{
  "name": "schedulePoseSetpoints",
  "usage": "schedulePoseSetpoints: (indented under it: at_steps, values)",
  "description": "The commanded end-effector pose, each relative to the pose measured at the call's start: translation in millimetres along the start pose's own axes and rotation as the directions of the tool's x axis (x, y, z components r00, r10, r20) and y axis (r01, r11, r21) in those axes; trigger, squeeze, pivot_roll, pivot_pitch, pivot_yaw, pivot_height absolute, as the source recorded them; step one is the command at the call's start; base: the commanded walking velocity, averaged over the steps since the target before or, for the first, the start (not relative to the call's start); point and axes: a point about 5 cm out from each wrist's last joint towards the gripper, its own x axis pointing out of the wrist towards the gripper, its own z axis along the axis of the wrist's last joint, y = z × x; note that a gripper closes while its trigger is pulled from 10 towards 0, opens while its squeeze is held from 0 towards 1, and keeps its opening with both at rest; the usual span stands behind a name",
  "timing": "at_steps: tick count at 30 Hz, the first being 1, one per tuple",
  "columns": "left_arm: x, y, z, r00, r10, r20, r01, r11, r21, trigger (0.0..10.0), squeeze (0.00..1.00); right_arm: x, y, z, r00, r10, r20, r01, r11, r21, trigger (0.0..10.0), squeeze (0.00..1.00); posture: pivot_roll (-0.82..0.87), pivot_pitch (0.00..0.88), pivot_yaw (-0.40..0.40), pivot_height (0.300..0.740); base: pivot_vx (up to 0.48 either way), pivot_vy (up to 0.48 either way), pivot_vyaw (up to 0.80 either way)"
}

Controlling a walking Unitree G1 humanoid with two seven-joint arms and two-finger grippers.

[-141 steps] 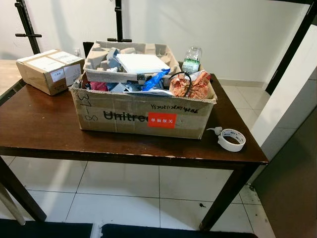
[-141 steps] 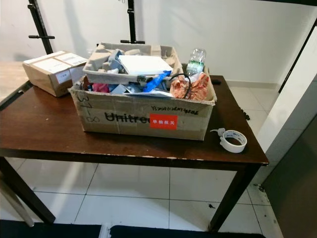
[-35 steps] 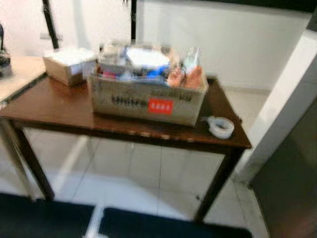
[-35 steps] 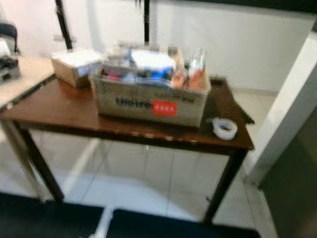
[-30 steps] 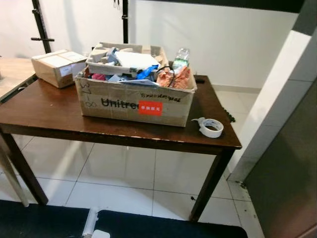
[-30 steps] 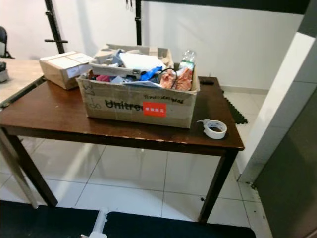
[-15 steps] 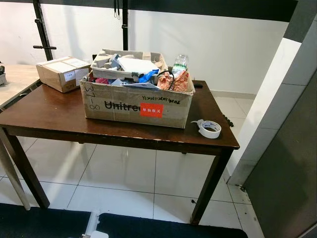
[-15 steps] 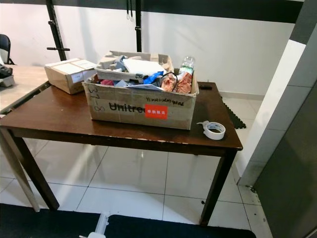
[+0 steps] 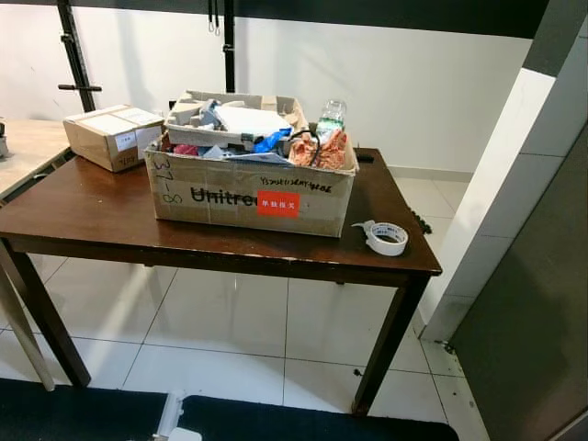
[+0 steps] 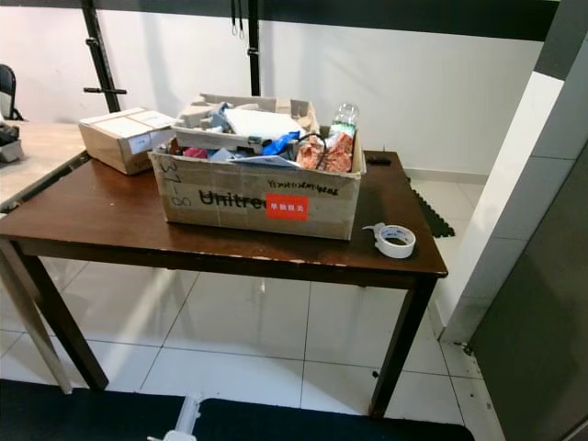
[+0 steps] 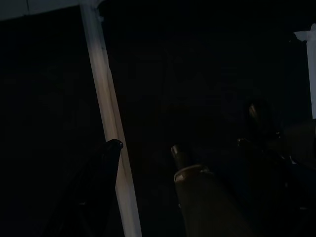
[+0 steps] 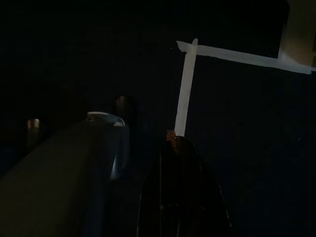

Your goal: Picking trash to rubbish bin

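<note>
Table [image 9: 92, 216]: straight ahead of me, on the floor [image 9: 230, 322].
Big box [image 9: 248, 197]: mid-table, piled with trash [image 9: 253, 138].
Bottle [image 9: 331, 115]: in the box's back right corner.
Small box [image 9: 112, 136]: back left, apart from the big box.
Tape [image 9: 386, 237]: right of the big box, near the table's front right corner.

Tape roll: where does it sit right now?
In the eye views the tape roll lies flat on the brown table, near its right front corner, just right of the big cardboard box.

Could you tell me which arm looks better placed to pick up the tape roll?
Probably the right: the tape roll lies near the table's right edge, right of the cardboard box. Both arms are moving.
</note>
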Motion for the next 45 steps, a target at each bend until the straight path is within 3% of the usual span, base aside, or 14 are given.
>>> schedulePoseSetpoints:
  at_steps: [1, 31, 37, 45]
  values:
    - [-1.5, 2.1, -7, 1.000, 0.002, -0.025, -0.002, 1.000, -0.012, 10.0, 0.00, -1.7, -0.5, -9, 0.999, -0.003, -0.037, 0.003, 1.000, 0.002, 10.0, 0.00, -0.10, 0.136, -0.025, 0.740, 0.349, 0.000, 0.00]
    - [-1.1, 1.5, -5, 1.000, -0.011, -0.022, 0.011, 1.000, -0.003, 10.0, 0.00, -2.8, -0.3, -14, 0.998, 0.011, -0.063, -0.011, 1.000, 0.009, 10.0, 0.00, -0.10, 0.130, -0.017, 0.740, 0.359, 0.000, 0.00]
    - [-1.2, 1.6, -5, 1.000, -0.016, -0.024, 0.016, 1.000, 0.004, 10.0, 0.00, -3.4, -1.0, -16, 0.998, 0.005, -0.068, -0.003, 1.000, 0.027, 10.0, 0.00, -0.10, 0.127, -0.013, 0.740, 0.343, 0.000, -0.80]
    - [-1.7, -1.0, -8, 0.998, -0.047, -0.032, 0.048, 0.998, 0.042, 10.0, 0.00, -4.1, -0.5, -20, 0.996, 0.001, -0.094, 0.000, 1.000, 0.012, 10.0, 0.00, -0.10, 0.126, -0.014, 0.740, 0.076, 0.000, 0.00]
